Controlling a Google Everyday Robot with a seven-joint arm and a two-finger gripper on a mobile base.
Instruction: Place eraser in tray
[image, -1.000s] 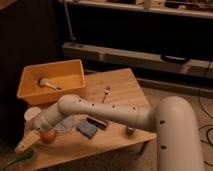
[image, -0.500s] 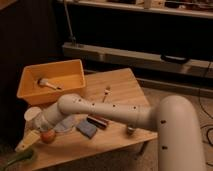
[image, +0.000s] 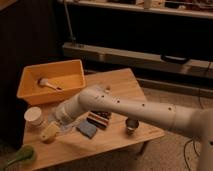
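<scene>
Camera view | eraser (image: 98, 119): small dark block, pale stripes | tool (image: 60, 123): wide open, empty, near eraser

Lab- or workshop-type room. Indicators: dark shelving (image: 130, 30) along the back wall, loose cable (image: 188, 149) on the floor (image: 167, 142), low wooden worktop (image: 125, 82). The end effector (image: 56, 125) is above the worktop's front-left area.

My gripper (image: 56, 128) hangs well above the front left of the table (image: 125, 82), just right of the cup (image: 34, 116). The tray (image: 30, 96) stands behind it at the back left, with a utensil (image: 48, 84) lying inside. The eraser (image: 98, 119) lies right of my gripper, the pad (image: 87, 129) just before it, and a small round container (image: 131, 125) farther right.
</scene>
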